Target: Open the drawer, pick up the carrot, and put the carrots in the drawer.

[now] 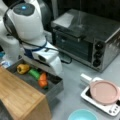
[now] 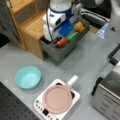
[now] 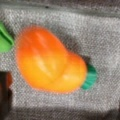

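Three toy vegetables lie in a row in the wide, shallow, dark grey drawer (image 1: 53, 91), which stands pulled out from the light bamboo-topped wooden cabinet (image 1: 20, 97). They are a yellow-orange pepper-like piece (image 1: 23, 68), a green oblong vegetable (image 1: 34, 73) and the small, stubby, bright orange carrot (image 1: 43, 80).

The carrot is the one nearest the drawer's grey front. In a front view its long axis runs roughly up and down the frame. In a front view taken from the opposite side, the carrot (image 2: 62, 42) lies end to end with the green piece, slanting from lower left to upper right.

The white gripper (image 1: 53, 68) hangs low over the open drawer, pointing straight down. The carrot sits just beside its body, to its lower left in that frame and to the lower right of the gripper (image 2: 52, 35) as seen from the opposite side. It holds the carrot. Its jaws are apart.

The wrist view is filled by the carrot on the drawer's grey felt floor, with a scrap of green at the left edge.
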Controlling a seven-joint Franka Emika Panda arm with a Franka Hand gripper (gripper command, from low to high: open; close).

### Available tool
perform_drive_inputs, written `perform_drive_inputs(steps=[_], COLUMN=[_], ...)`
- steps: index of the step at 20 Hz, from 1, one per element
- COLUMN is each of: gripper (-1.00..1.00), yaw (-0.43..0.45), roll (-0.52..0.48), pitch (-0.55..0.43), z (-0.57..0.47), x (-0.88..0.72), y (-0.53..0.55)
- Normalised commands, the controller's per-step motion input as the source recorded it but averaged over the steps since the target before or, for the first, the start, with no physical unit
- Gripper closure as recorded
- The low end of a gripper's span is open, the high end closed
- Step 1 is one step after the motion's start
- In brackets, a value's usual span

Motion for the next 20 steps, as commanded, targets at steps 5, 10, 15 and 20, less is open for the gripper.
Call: perform_drive_inputs(steps=[5,10,15,20], gripper=[-1.00,-1.00,-1.00,-1.00], yaw=[-0.036,-0.075,-0.217,-0.346], roll=[0.086,0.078,0.081,0.102], pitch=[-0.148,-0.126,-0.067,-0.056], z=[-0.02,-0.01,0.00,-0.04], x=[-0.13,-0.10,-0.08,-0.08], y=[-0.01,0.04,0.10,0.14])
